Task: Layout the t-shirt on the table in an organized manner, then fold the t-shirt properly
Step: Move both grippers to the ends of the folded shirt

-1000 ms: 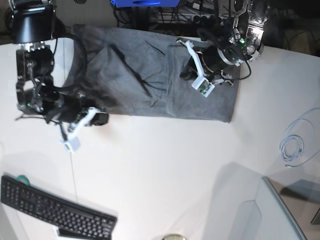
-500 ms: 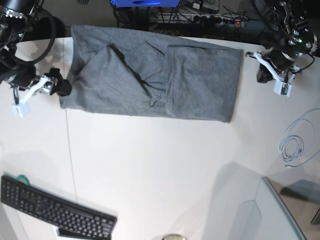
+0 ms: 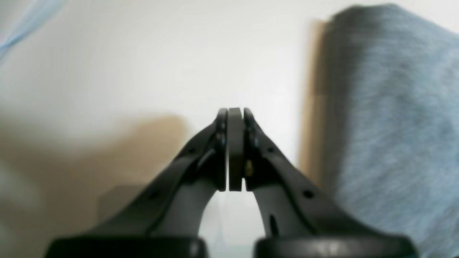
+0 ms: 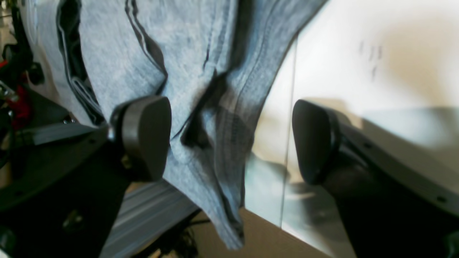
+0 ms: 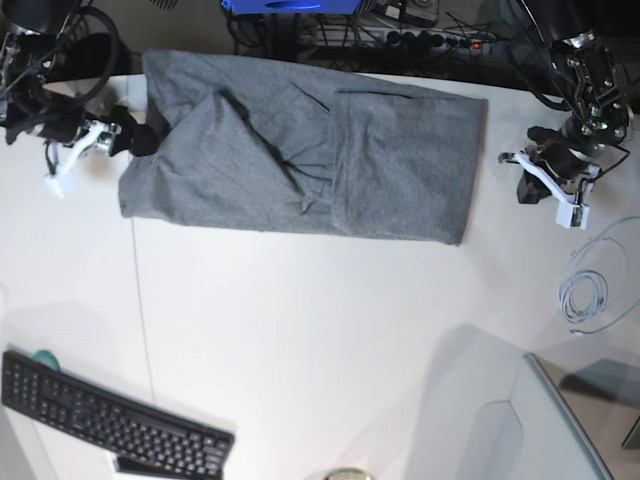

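Observation:
The grey t-shirt (image 5: 310,160) lies folded into a long band across the far side of the white table (image 5: 320,330), with creases near its middle. At the band's left end, my right gripper (image 5: 138,136) is open. In the right wrist view its fingers (image 4: 143,136) stand wide apart over the t-shirt's hem (image 4: 215,107), which hangs partly past the table edge. My left gripper (image 5: 523,187) is on the bare table to the right of the t-shirt, apart from it. The left wrist view shows that gripper (image 3: 235,118) shut on nothing, with the t-shirt (image 3: 391,107) off to one side.
A black keyboard (image 5: 110,420) lies at the near left corner. A coiled pale cable (image 5: 585,290) rests at the right edge, and a grey slanted panel (image 5: 560,430) fills the near right corner. Dark cables and a power strip (image 5: 400,38) sit beyond the far edge.
Both arms have pulled off the t-shirt to its two ends. The right gripper has opened and come to the left hem. The left gripper has moved right, out past the t-shirt's right end, staying shut.

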Available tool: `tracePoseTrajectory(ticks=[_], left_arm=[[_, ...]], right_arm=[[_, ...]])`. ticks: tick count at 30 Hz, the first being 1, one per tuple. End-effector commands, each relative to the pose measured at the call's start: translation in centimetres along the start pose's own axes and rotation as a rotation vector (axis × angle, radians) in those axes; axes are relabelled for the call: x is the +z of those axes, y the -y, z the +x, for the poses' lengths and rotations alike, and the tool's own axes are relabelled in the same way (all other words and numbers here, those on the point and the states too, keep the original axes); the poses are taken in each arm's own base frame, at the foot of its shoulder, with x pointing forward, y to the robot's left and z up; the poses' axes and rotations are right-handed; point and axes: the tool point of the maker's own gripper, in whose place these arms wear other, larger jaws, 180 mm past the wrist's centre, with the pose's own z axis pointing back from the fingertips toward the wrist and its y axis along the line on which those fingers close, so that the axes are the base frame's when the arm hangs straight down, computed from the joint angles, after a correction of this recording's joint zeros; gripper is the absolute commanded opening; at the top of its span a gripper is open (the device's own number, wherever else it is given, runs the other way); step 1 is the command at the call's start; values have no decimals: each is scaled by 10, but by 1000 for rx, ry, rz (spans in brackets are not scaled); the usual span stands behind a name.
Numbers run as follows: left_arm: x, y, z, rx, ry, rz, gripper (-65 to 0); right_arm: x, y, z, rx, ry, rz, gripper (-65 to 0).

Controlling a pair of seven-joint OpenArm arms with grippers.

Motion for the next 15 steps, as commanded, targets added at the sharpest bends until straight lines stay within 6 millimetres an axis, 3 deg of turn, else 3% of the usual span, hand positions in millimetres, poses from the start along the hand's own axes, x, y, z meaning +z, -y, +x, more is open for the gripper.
tracePoseTrajectory(ticks=[1, 8, 15], left_arm=[[0, 1, 13, -18, 50, -17, -650], [-19, 33, -7, -24, 26, -120, -650], [-23, 41, -8, -26, 28, -140, -650]], right_arm=[[-3, 2, -19, 20, -101, -26, -149], [-18, -21, -24, 53, -119, 18, -149], [-21, -25, -22, 52, -114, 28, -149]])
